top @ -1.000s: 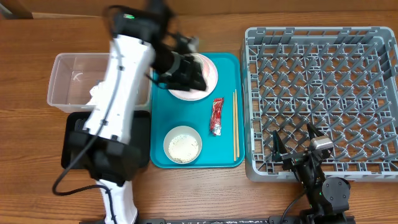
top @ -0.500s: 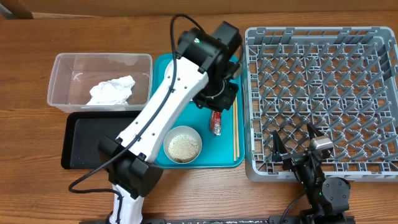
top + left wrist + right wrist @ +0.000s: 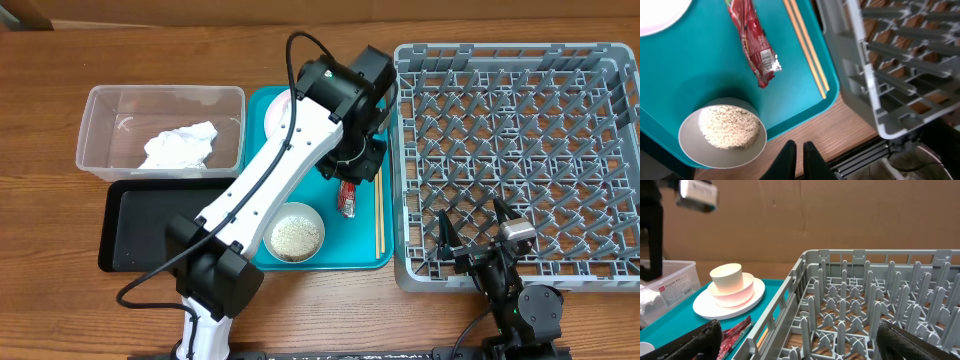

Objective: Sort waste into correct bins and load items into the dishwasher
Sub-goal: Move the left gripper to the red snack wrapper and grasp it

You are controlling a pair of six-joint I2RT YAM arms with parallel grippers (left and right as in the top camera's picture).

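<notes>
My left gripper (image 3: 353, 166) (image 3: 799, 146) hangs over the teal tray (image 3: 258, 170) just above the red snack wrapper (image 3: 348, 198) (image 3: 753, 47). Its jaws are shut with nothing between them. The chopsticks (image 3: 379, 205) (image 3: 806, 47) lie right of the wrapper. A white bowl of rice (image 3: 294, 233) (image 3: 725, 132) sits at the tray's front. The pink plate (image 3: 715, 307) carries a stacked cup (image 3: 726, 275); in the overhead view my arm hides most of it. The crumpled napkin (image 3: 180, 145) lies in the clear tub (image 3: 105, 110). My right gripper (image 3: 478, 240) (image 3: 799, 327) stands open at the front edge of the grey dish rack (image 3: 520, 140).
The black tray (image 3: 150, 225) sits in front of the clear tub, with the base of my left arm at its near right corner. The rack's wall (image 3: 860, 75) rises right beside the chopsticks. Bare wooden table (image 3: 50, 300) lies at the near left.
My left arm has swung right from the plate's left side to above the wrapper, uncovering the tub with the napkin in it. Its jaws have closed. The right arm has not moved.
</notes>
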